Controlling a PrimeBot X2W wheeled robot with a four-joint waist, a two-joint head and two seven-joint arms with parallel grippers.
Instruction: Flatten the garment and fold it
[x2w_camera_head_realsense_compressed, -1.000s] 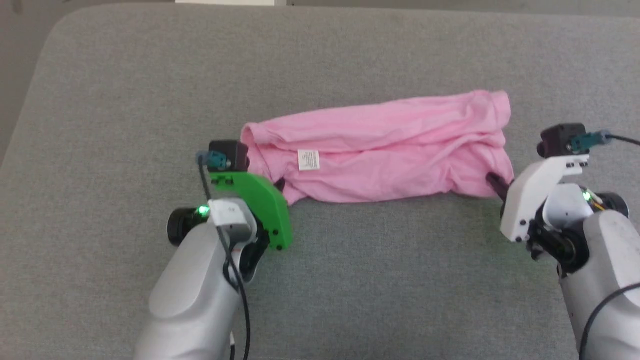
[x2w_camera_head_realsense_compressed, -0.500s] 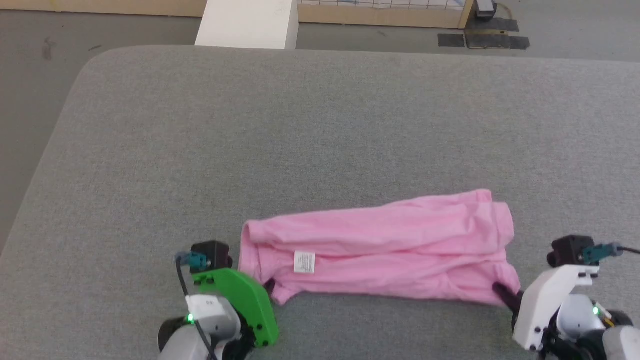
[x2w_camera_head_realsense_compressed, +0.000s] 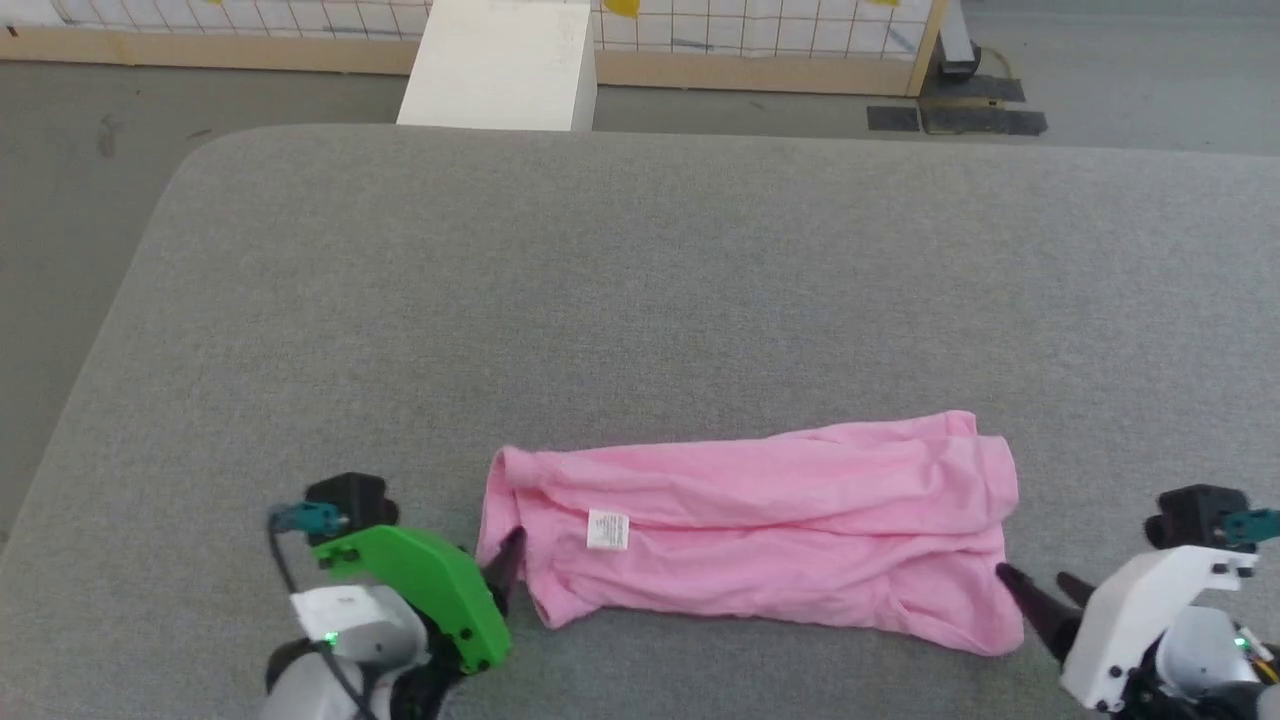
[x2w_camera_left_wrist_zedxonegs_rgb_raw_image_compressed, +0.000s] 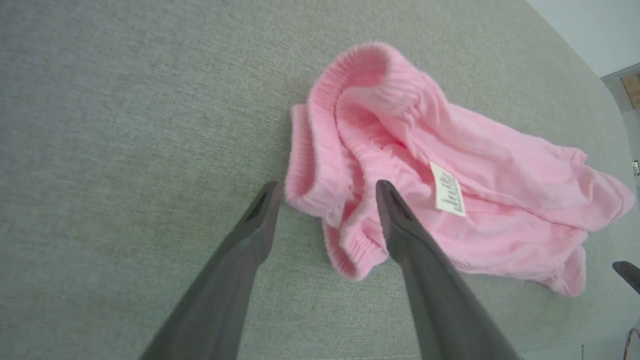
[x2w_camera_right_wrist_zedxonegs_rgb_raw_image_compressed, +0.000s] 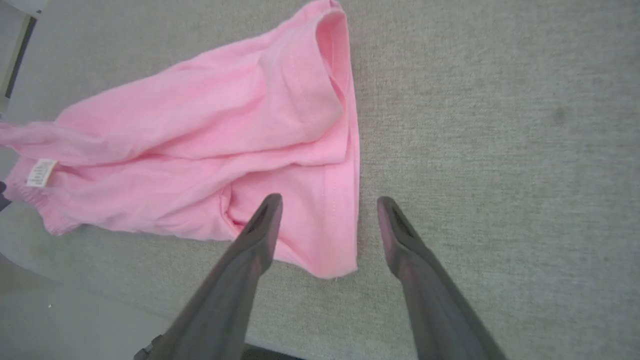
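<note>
The garment (x2w_camera_head_realsense_compressed: 760, 530) lies on the near half of the grey table (x2w_camera_head_realsense_compressed: 640, 280), and its long axis runs along the table's near edge. The gathered waistband (x2w_camera_left_wrist_zedxonegs_rgb_raw_image_compressed: 320, 145) points to the table's left side and the leg hem (x2w_camera_right_wrist_zedxonegs_rgb_raw_image_compressed: 345, 125) to its right side. The white label (x2w_camera_head_realsense_compressed: 608, 530) faces up. My left gripper (x2w_camera_left_wrist_zedxonegs_rgb_raw_image_compressed: 327, 187) is spread wide at the waistband corner and grips nothing. My right gripper (x2w_camera_right_wrist_zedxonegs_rgb_raw_image_compressed: 329, 199) is also wide, over the hem corner.

bright, even light; soft shadows
</note>
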